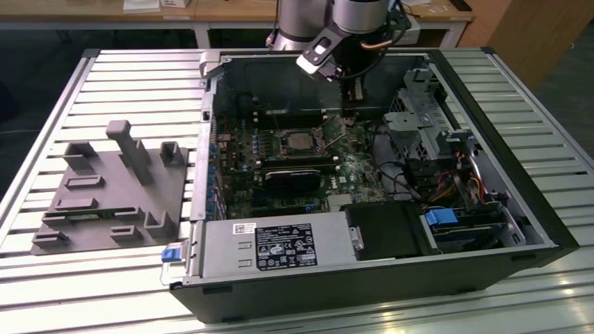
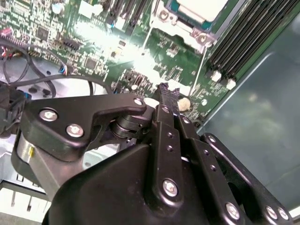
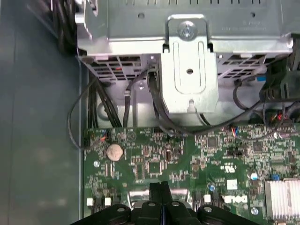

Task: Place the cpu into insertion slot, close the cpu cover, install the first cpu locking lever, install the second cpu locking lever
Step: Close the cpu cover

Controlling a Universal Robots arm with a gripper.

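A robot arm's end effector [image 1: 348,120], its fingers pressed together and gripping nothing, hangs low over the green circuit board [image 1: 357,170] of a computer case [image 1: 547,229]. The case lies on its side on a slatted counter [image 1: 139,76], panel off, evidently so the board faces the arm. The closed fingers make a narrow tip, seemingly better suited to nudging a thin wire lever [image 2: 200,68] than to carrying. The cpu [image 1: 297,141] sits flat in the insertion slot [image 1: 275,142], near the tip at about 8 o'clock in the exterior view, with the cpu cover [image 2: 176,26] apparently down around it.
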